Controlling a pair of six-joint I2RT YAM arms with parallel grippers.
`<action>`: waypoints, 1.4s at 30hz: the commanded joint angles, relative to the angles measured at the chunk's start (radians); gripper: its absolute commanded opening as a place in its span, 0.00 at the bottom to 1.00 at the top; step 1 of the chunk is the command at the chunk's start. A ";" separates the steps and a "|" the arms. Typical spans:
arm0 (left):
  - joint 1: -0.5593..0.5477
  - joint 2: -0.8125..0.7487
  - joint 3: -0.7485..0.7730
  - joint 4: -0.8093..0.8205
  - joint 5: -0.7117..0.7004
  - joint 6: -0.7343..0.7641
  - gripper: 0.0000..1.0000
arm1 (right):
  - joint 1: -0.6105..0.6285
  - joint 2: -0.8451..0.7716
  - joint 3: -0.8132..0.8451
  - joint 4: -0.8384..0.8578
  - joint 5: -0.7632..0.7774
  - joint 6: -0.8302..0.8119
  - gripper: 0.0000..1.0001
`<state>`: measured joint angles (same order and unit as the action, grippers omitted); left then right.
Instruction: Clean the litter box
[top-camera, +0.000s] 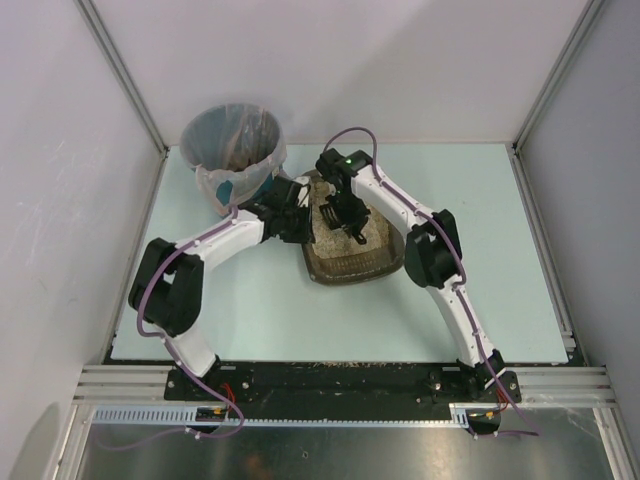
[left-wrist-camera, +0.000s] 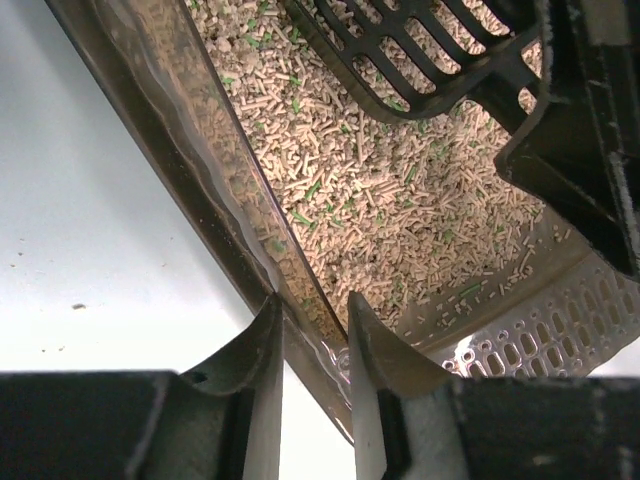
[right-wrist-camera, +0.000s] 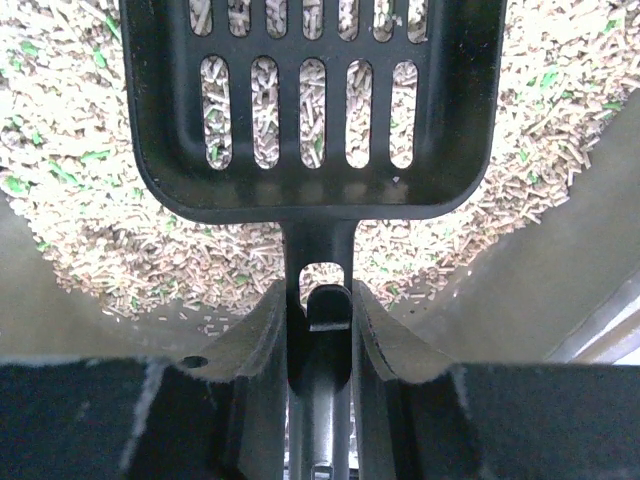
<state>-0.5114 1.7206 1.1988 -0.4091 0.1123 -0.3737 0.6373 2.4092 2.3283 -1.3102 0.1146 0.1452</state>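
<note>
The litter box (top-camera: 345, 278) is a grey-brown tray of beige pellets in the middle of the table. Its left rim (left-wrist-camera: 170, 130) runs between the fingers of my left gripper (left-wrist-camera: 313, 305), one finger outside and one inside, closed on it. In the top view, my left gripper (top-camera: 300, 222) sits at the tray's left edge. A black slotted scoop (right-wrist-camera: 310, 110) hovers flat over the pellets. My right gripper (right-wrist-camera: 318, 295) is shut on its handle, above the tray (top-camera: 345, 215). The scoop's head (left-wrist-camera: 400, 50) is empty, the tray's pellets showing through its slots.
A round teal bin (top-camera: 235, 150) with a clear liner stands at the back left, just behind the left arm. Perforated tray floor (left-wrist-camera: 560, 320) shows bare at the near corner. The pale table (top-camera: 500, 250) is walled on three sides.
</note>
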 joint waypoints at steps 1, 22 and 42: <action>-0.019 0.062 -0.068 -0.048 0.035 0.062 0.11 | -0.007 0.041 0.039 0.063 0.005 0.016 0.00; -0.036 -0.101 -0.067 -0.040 0.001 0.058 0.48 | 0.024 -0.163 -0.107 0.221 0.050 0.065 0.00; -0.068 -0.328 -0.162 0.170 0.279 0.317 0.74 | 0.045 -0.397 -0.402 0.069 -0.139 0.042 0.00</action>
<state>-0.5610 1.4513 1.0573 -0.3477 0.2310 -0.1970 0.6743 2.1128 1.9400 -1.2324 0.0341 0.2050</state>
